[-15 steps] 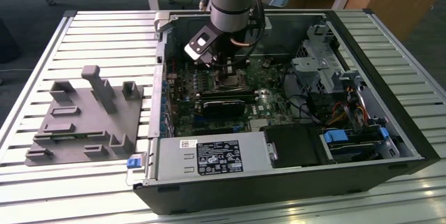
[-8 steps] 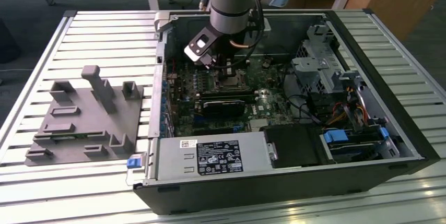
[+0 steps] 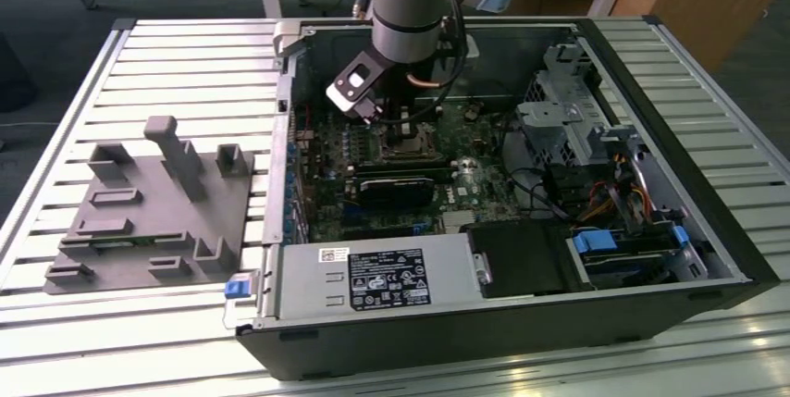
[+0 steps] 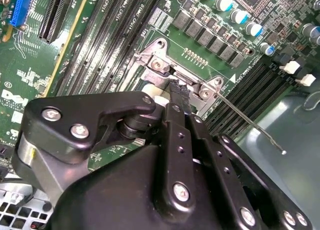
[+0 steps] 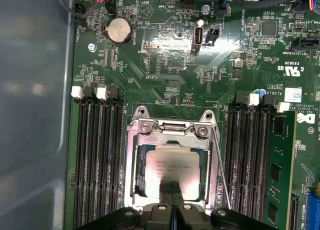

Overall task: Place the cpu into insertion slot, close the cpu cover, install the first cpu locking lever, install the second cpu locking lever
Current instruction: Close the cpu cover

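Note:
The cpu (image 5: 172, 162) lies in the insertion slot (image 3: 409, 147), its silver-grey top showing through the window of the cpu cover (image 5: 170, 132). The cover lies flat over the chip. My gripper (image 5: 172, 190) is directly above the socket's near edge, fingers pressed together with nothing between them. In the second wrist view the gripper (image 4: 177, 90) points its tip at the cover's hinge end. A thin wire locking lever (image 5: 221, 170) runs along one side of the socket. That lever (image 4: 250, 122) angles away from the socket over the memory slots. In the exterior view the gripper (image 3: 398, 129) hangs over the board's middle.
Black memory slots (image 5: 97, 160) flank the socket on both sides. A black graphics card (image 3: 395, 189) sits just in front of it, with a power supply (image 3: 370, 277) nearer still. Cables and a drive cage (image 3: 561, 129) fill the exterior view's right. A grey fixture (image 3: 148, 212) stands outside the case.

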`<action>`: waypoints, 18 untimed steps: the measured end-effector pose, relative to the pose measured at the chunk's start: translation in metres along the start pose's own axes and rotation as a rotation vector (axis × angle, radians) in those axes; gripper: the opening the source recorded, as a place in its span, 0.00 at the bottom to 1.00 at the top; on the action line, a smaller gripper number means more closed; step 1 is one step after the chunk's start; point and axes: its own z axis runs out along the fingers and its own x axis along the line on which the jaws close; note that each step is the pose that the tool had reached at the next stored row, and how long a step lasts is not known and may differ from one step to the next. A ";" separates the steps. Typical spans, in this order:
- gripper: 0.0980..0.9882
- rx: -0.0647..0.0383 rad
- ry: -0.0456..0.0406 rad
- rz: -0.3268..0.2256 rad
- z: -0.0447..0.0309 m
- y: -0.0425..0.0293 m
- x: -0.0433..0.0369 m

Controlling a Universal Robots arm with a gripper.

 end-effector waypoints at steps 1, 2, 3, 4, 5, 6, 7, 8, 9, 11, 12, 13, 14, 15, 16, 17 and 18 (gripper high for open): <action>0.01 0.000 -0.0001 0.000 0.0005 0.0004 -0.0001; 0.01 0.000 0.0003 0.000 0.0010 0.0009 -0.0001; 0.01 0.000 0.0005 0.000 0.0014 0.0017 -0.0001; 0.01 -0.001 0.0007 0.000 0.0016 0.0027 -0.0001; 0.01 -0.001 0.0007 0.000 0.0015 0.0037 -0.0001; 0.01 0.000 0.0004 0.000 0.0014 0.0044 -0.0001; 0.01 -0.001 0.0006 0.000 0.0015 0.0051 0.0001; 0.01 -0.001 0.0007 0.000 0.0016 0.0057 0.0003; 0.01 -0.001 0.0007 0.000 0.0015 0.0061 0.0004; 0.01 -0.001 0.0006 0.000 0.0002 0.0067 0.0011; 0.01 -0.002 0.0025 0.000 -0.0009 0.0070 0.0014; 0.01 -0.002 0.0024 0.000 -0.0031 0.0070 0.0017; 0.01 -0.001 0.0015 0.000 -0.0059 0.0068 0.0017; 0.01 -0.001 0.0011 0.000 -0.0086 0.0068 0.0019; 0.01 -0.001 0.0013 0.000 -0.0109 0.0068 0.0021; 0.01 -0.001 0.0010 0.000 -0.0118 0.0068 0.0021; 0.01 -0.001 0.0012 0.000 -0.0118 0.0068 0.0021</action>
